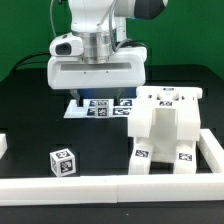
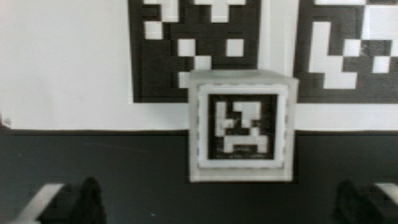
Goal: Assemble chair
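Note:
A small white chair piece point(image 2: 240, 125) with a black-and-white tag lies on the edge of the marker board point(image 2: 71, 60). My gripper point(image 2: 222, 205) hangs just above and short of it, open and empty, with one dark finger point(image 2: 71, 205) on each side of the view. In the exterior view the gripper point(image 1: 100, 98) hovers low over the marker board point(image 1: 78, 110), and the piece beneath it is plainly visible. The partly built chair point(image 1: 165, 130), made of chunky white tagged slabs, stands at the exterior view's right. A small tagged white cube point(image 1: 62, 160) lies at the front left.
A low white wall point(image 1: 100, 186) runs along the front of the black table and up the exterior view's right side point(image 1: 215, 150). Another white piece point(image 1: 3, 146) shows at the left edge. A cable hangs behind the arm.

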Controlling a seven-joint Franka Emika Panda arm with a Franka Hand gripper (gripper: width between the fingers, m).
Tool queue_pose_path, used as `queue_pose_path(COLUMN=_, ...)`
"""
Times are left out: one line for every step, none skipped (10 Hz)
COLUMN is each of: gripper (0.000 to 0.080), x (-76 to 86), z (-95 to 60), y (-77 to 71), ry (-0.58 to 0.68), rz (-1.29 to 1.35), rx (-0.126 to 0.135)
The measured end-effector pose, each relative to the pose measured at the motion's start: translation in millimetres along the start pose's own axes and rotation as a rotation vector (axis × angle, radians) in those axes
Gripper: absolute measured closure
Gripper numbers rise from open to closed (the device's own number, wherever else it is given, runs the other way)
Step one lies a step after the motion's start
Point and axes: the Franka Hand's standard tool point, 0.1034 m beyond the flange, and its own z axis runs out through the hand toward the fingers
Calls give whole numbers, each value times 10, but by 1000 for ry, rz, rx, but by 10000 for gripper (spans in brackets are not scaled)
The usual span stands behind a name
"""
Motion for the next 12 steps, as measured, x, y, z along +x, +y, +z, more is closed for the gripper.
queue_pose_path(gripper=151, x=-46, z=50, y=28, ry=5, rz=1, rx=-11)
queue_pose_path(gripper=151, x=-75, z=97, y=33, ry=-2, rz=0, rx=-16)
queue_pose_path(gripper=151, x=-89, z=123, y=46, ry=-9, rz=2, rx=-18)
queue_pose_path(gripper=151, x=-103, z=145, y=52, ry=-14, rz=2, rx=-20)
queue_pose_path(gripper=151, x=-112, z=169, y=48, ry=-19, rz=1, rx=-22)
queue_pose_path(gripper=151, x=-112, z=186, y=45, ry=-22, rz=-1, rx=-23)
queue_pose_path(gripper=151, x=-112, z=188, y=47, ry=-23, rz=0, rx=-23)
queue_pose_path(gripper=151, x=-114, z=193, y=53, ry=-24, rz=2, rx=-23)
queue_pose_path(gripper=151, x=-116, z=198, y=58, ry=-26, rz=3, rx=-23)
queue_pose_path(gripper=151, x=-117, z=199, y=57, ry=-26, rz=2, rx=-24)
queue_pose_path(gripper=253, x=-117, z=199, y=57, ry=-26, rz=2, rx=-24)
queue_pose_path(gripper=389, x=-118, z=199, y=57, ry=-26, rz=2, rx=-24)
